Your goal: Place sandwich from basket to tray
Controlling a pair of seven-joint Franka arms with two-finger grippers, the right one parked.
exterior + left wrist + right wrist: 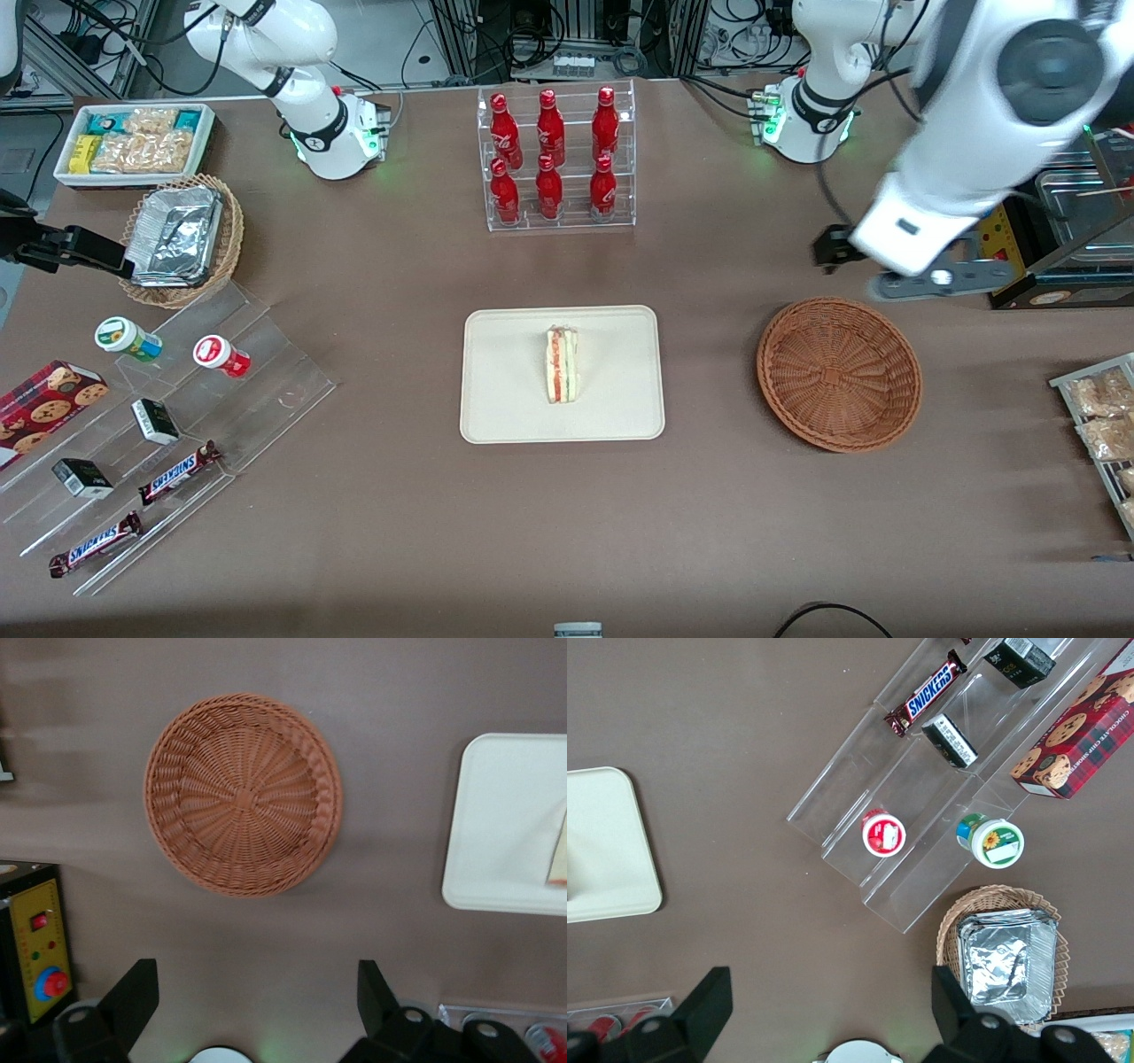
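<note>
Your front view looks steeply down on the whole table (399, 549). Your left wrist camera looks straight down from high up, past the open gripper (257, 1005), at the basket (244, 793), sharing it and the tray (505, 416) edge with the front view.

Arm links: glossy white shells, rounded, dark grey circular joint cap noted | Base collar: black band, green indicator light lit | Cabling: black leads routed from base | gripper (252, 1005): black angular fingers (133, 997) set wide apart, above the table, nearer to the camera than the basket | Mount: grey flange, round bolt holes observed
</note>
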